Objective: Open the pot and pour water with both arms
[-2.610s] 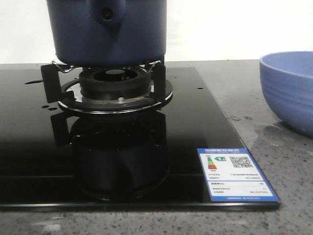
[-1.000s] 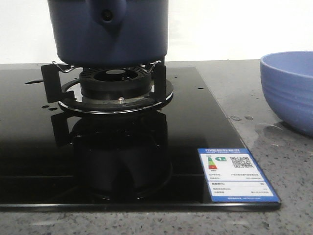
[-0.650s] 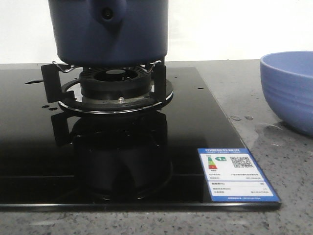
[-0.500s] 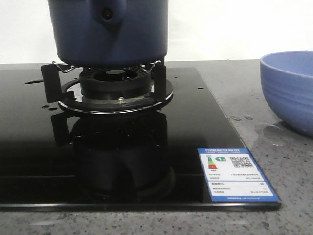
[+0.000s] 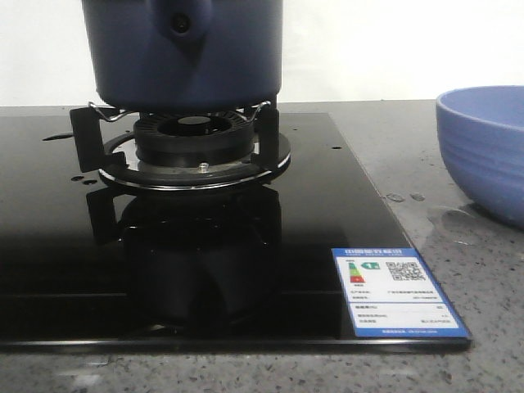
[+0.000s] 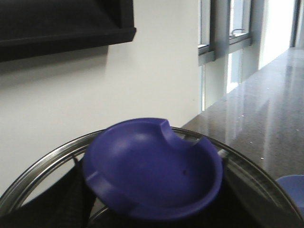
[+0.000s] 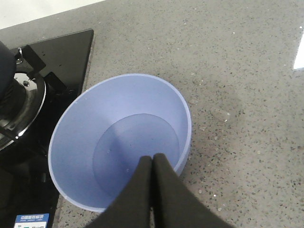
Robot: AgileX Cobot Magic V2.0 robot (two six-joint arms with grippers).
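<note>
The dark navy pot [image 5: 184,57] stands on the burner [image 5: 192,135], its handle stub [image 5: 180,24] facing the camera and its top cut off by the frame. In the left wrist view a blue concave lid knob [image 6: 152,166] with a steel rim [image 6: 42,166] fills the space between my left gripper's dark fingers [image 6: 66,199]. The lid is held up in the air. My right gripper [image 7: 152,159] is shut and empty, hanging over the periwinkle bowl [image 7: 118,137]. Neither gripper shows in the front view.
The black glass hob [image 5: 327,213] carries a blue energy sticker [image 5: 397,291] at its near right corner. The bowl [image 5: 483,151] sits on the speckled grey counter to the right of the hob, with water drops [image 5: 405,196] beside it.
Pot, burner and bowl stay in place. Only the dark reflection in the hob glass shifts slightly.
</note>
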